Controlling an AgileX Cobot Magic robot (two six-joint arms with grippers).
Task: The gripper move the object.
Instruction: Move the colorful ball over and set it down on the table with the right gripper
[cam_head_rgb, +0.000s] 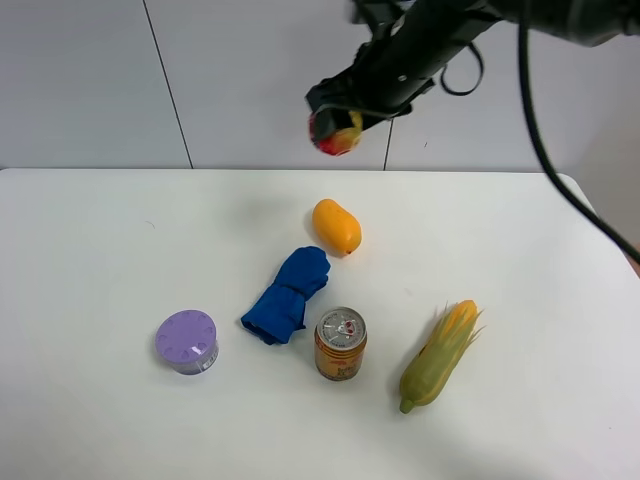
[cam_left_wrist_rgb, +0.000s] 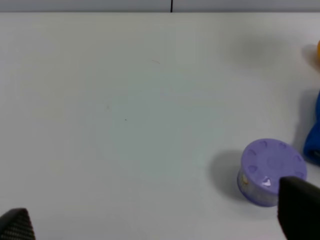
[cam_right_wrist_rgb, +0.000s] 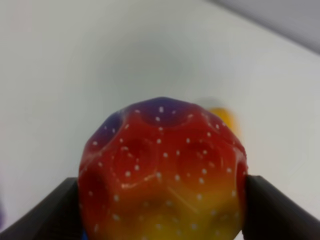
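Note:
My right gripper (cam_head_rgb: 338, 125) is shut on the small round red and yellow ball (cam_head_rgb: 335, 133) and holds it high above the far side of the table. In the right wrist view the ball (cam_right_wrist_rgb: 164, 172) fills the frame between the two dark fingers (cam_right_wrist_rgb: 45, 212), red on top, yellow below, with white dots and dimples. My left gripper (cam_left_wrist_rgb: 160, 227) shows only as two dark finger tips (cam_left_wrist_rgb: 299, 206) set wide apart, open and empty, over bare table beside the purple tub.
On the white table (cam_head_rgb: 90, 260) lie an orange mango (cam_head_rgb: 336, 226), a blue cloth (cam_head_rgb: 289, 295), a drink can (cam_head_rgb: 340, 344), a corn cob (cam_head_rgb: 441, 355) and a purple lidded tub (cam_head_rgb: 187, 341). The tub also shows in the left wrist view (cam_left_wrist_rgb: 270, 170).

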